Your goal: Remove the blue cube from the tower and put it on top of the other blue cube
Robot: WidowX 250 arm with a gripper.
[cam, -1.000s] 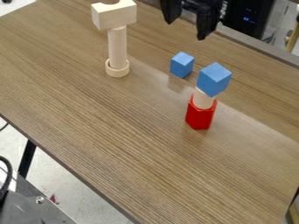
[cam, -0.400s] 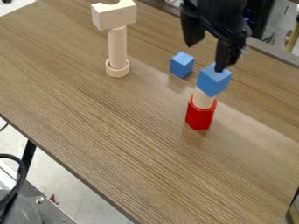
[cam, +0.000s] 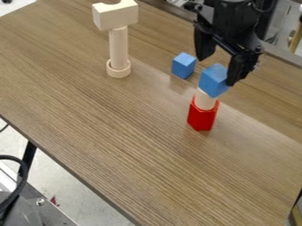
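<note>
Camera view: I have pincer (cam: 217,71) wide, empty. Tower cube (cam: 213,81) tops peg (cam: 205,100) above red block (cam: 201,118), just below pincer's gap in view; contact, can't tell. I'd centre over it, then lower. Other cube (cam: 184,65) sits on bench (cam: 118,132), up-left.

A brown wood-grain tabletop (cam: 118,145) carries a small blue cube (cam: 183,65) toward its far edge, with a round pale wooden ring (cam: 119,73) and an upright, angular red block (cam: 201,120) farther from that edge.
</note>
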